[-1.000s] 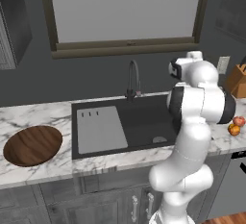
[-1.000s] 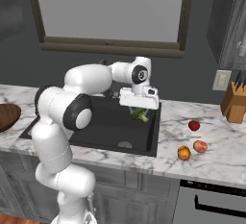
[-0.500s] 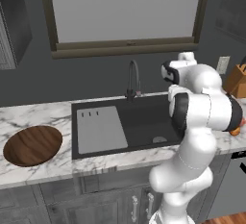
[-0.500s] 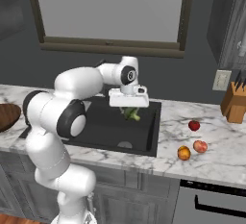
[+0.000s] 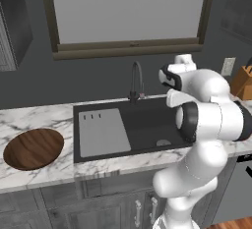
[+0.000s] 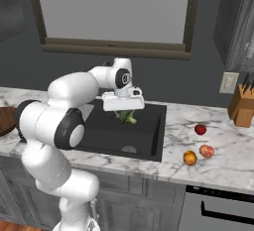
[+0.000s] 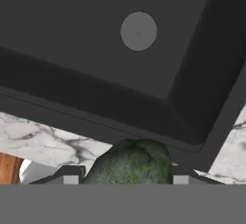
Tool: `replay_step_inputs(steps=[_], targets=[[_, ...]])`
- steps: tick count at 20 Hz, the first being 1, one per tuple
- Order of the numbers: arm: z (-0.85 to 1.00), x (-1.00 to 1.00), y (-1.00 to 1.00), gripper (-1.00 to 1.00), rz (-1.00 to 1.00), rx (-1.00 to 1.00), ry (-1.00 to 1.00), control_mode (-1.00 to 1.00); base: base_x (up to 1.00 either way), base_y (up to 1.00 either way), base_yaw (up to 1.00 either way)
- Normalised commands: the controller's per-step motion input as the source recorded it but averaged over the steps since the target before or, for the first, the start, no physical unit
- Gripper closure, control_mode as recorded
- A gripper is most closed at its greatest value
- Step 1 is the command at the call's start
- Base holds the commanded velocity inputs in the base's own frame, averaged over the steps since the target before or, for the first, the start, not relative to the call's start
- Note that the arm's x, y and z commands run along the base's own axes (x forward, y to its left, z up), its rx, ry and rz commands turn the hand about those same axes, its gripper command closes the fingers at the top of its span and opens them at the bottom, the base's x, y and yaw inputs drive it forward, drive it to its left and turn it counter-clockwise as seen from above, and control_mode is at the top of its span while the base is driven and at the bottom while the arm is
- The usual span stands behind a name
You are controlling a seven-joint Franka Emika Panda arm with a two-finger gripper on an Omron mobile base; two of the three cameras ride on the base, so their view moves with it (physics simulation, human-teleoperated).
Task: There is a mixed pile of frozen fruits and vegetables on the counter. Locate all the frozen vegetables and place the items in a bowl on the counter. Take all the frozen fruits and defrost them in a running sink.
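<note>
From the right base view, nearest me at five o'clock an orange fruit (image 6: 189, 157) and a pinkish fruit (image 6: 207, 150) sit just apart on the marble counter (image 6: 218, 168), a bright red round item (image 6: 200, 129) beyond them. At centre the gripper (image 6: 127, 117) is clamped on a dark green lump (image 6: 129, 117), held above the black sink (image 6: 146, 131). Off at nine o'clock in the left base view lies the wooden bowl (image 5: 33, 148). Farthest, at three o'clock, stands a knife block (image 6: 242, 107).

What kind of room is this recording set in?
A home kitchen, rendered: a black sink with a curved faucet set in a marble counter, a knife block near the wall, and a wooden bowl on the counter.
</note>
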Motion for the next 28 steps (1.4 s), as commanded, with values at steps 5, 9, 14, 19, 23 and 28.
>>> replay_step_inputs(steps=[5, 9, 14, 19, 23, 28], targets=[[0.00, -0.09, 0.31, 1.00, 0.12, 0.06, -0.06, -1.00, 0.00, 0.00, 0.00], [0.00, -0.11, 0.29, 1.00, 0.10, 0.08, -0.05, -1.00, 0.00, 0.00, 0.00], [0.03, -0.17, 0.33, 1.00, 0.10, 0.05, -0.02, -1.00, 0.00, 0.00, 0.00], [0.02, -0.21, 0.43, 1.00, 0.07, 0.01, -0.01, -1.00, 0.00, 0.00, 0.00], [0.05, -0.16, 0.47, 1.00, 0.02, 0.00, -0.02, -1.00, 0.00, 0.00, 0.00], [0.11, -0.14, 0.51, 1.00, 0.00, 0.02, -0.06, -1.00, 0.00, 0.00, 0.00]])
